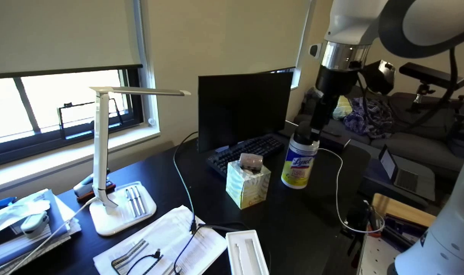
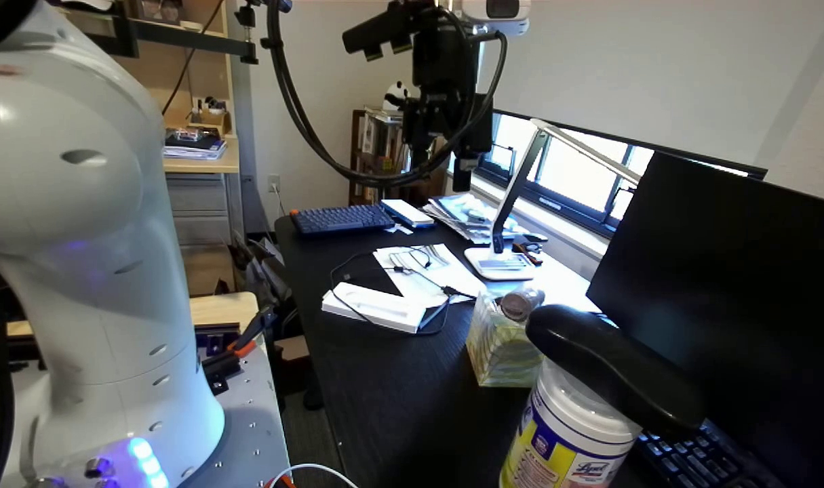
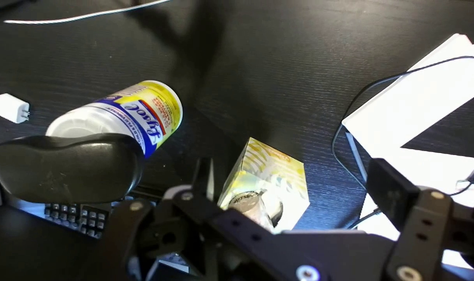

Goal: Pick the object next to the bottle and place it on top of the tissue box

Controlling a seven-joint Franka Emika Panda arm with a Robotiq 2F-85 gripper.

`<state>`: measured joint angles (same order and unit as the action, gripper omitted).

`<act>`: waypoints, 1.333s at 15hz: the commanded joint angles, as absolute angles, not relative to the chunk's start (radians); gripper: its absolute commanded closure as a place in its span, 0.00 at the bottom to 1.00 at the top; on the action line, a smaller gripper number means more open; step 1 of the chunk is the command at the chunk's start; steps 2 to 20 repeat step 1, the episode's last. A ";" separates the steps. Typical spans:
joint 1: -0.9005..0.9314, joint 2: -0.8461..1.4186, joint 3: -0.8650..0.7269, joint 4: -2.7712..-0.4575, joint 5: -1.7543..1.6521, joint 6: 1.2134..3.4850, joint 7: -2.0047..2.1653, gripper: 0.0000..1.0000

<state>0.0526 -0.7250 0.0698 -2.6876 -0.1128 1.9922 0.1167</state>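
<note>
The bottle, a white, blue and yellow Lysol canister, stands on the dark desk in both exterior views (image 1: 298,164) (image 2: 564,434) and shows in the wrist view (image 3: 139,117). A black elongated object (image 2: 608,369) lies across its top; it is also in the wrist view (image 3: 69,168). The tissue box stands beside the bottle (image 1: 249,189) (image 2: 500,349) (image 3: 277,160). A small clear, pinkish cylinder (image 1: 251,161) (image 2: 520,303) lies on its side on the box top; my gripper partly hides it in the wrist view (image 3: 250,207). My gripper (image 3: 297,183) (image 2: 441,159) is open and empty, above the desk.
A monitor (image 1: 243,110) and keyboard (image 1: 270,146) stand behind the box. A desk lamp (image 1: 101,145), papers (image 1: 167,244), a white tray (image 1: 247,252) and dark cables lie to one side. A white charger (image 3: 12,108) lies past the bottle.
</note>
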 commanded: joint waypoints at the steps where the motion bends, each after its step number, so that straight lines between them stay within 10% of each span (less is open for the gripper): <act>1: 0.044 -0.726 0.078 -2.686 -0.107 1.990 0.114 0.00; 20: 0.044 -0.726 0.078 -2.686 -0.107 1.990 0.114 0.00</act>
